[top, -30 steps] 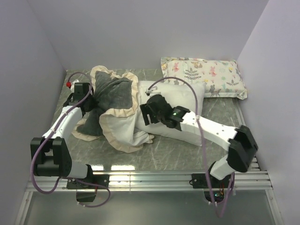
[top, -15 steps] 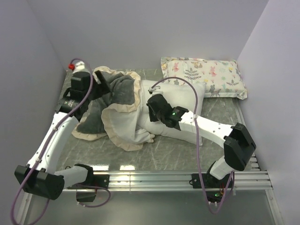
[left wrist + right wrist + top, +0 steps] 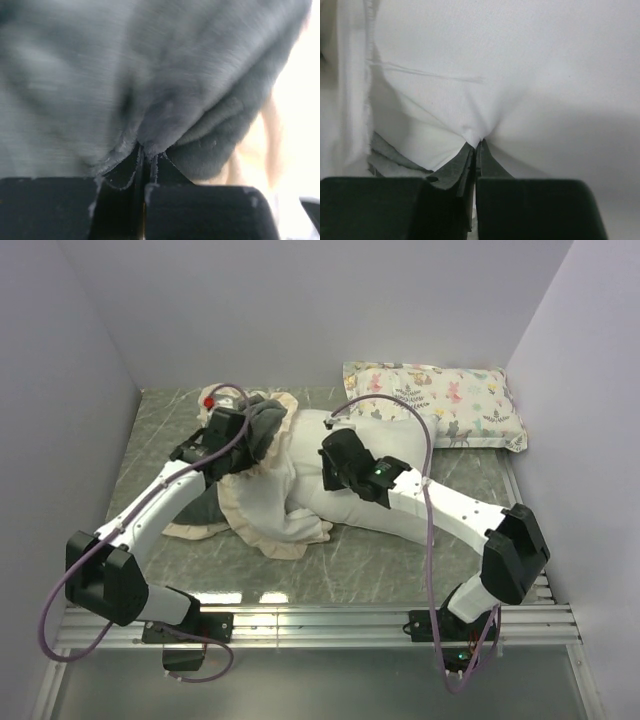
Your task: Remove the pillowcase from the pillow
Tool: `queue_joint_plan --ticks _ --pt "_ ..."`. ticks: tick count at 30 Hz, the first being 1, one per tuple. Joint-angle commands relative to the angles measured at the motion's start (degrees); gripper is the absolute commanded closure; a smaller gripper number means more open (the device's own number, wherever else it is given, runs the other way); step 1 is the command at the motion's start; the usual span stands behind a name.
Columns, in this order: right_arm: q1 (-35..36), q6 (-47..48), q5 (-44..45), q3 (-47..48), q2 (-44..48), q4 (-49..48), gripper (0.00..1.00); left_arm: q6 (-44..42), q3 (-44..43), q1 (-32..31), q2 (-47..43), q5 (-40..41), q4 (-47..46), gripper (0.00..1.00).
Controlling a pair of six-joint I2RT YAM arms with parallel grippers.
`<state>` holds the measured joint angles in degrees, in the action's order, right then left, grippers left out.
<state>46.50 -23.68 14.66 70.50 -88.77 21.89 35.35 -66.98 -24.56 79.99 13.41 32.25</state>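
The pillowcase [image 3: 262,502] lies bunched on the table's left half, with dark grey plush [image 3: 264,418] at its far end, cream ruffles and its white face turned out. My left gripper [image 3: 248,438] is shut on a fold of the grey plush [image 3: 165,115], pinched between the fingertips [image 3: 148,159]. The white pillow [image 3: 392,445] sticks out of the pillowcase to the right, and its left part is hidden under the fabric. My right gripper [image 3: 332,478] presses on the pillow near the pillowcase's opening. Its jaws are shut on a pinch of the pillow's white fabric [image 3: 479,137].
A small animal-print pillow [image 3: 436,400] lies at the back right against the wall. Grey walls close in the marbled table [image 3: 160,430] on the left, back and right. A metal rail [image 3: 320,620] with the arm bases runs along the near edge.
My left gripper let go at the far left, moved right toward the middle and shut again on the grey plush, which is bunched further right. My right gripper closed on the pillow.
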Motion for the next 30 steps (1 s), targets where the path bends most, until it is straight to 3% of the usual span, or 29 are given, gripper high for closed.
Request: queue_joint_plan --ticks 1,5,9,14,17,19,21,22,23,25,26,30 --pt "-4.21 0.04 3.19 1.13 4.48 3.95 1.00 1.21 -2.02 9.48 -3.33 9.09 4.41 0.99" --pt "-7.81 0.83 3.27 -0.36 11.05 5.88 1.00 2.09 -1.92 19.09 -5.89 9.79 2.91 1.00" --pt "-11.59 2.84 4.85 1.04 16.78 10.09 1.00 0.95 -2.63 21.74 -5.37 13.39 2.99 0.99" --pt "-15.03 4.17 5.73 2.98 20.39 13.26 1.00 2.17 -1.14 26.66 -4.84 12.34 1.76 1.00" --pt "-16.09 4.61 3.20 2.10 20.39 11.69 1.00 1.30 -0.34 29.04 -4.49 3.94 -0.25 0.99" --pt "-15.31 4.08 -0.15 1.31 19.34 11.07 1.00 -0.10 -0.43 28.25 -4.92 -6.60 -1.92 0.99" --pt "-14.25 3.47 -0.94 0.43 18.02 9.93 1.00 -1.86 -0.60 26.06 -6.50 -10.67 -4.04 0.76" --pt "-13.81 3.38 -1.29 0.34 17.50 9.23 1.00 -2.39 -1.30 22.74 -7.03 -9.99 -3.51 0.65" --pt "-13.81 3.38 -1.30 0.51 16.36 9.22 1.00 -3.09 -2.01 21.14 -7.65 -9.20 -2.81 0.45" --pt "-13.81 3.55 -1.21 0.78 14.69 9.05 1.00 -4.41 -3.94 16.41 -9.83 -7.71 -0.62 0.29" --pt "-13.72 3.64 -0.95 0.87 14.33 8.96 1.00 -4.76 -4.38 14.73 -10.72 -6.74 0.17 0.12" --pt "-13.81 4.17 -0.77 2.01 12.14 8.43 1.00 -3.54 -2.72 4.54 -17.38 0.02 4.91 0.11"
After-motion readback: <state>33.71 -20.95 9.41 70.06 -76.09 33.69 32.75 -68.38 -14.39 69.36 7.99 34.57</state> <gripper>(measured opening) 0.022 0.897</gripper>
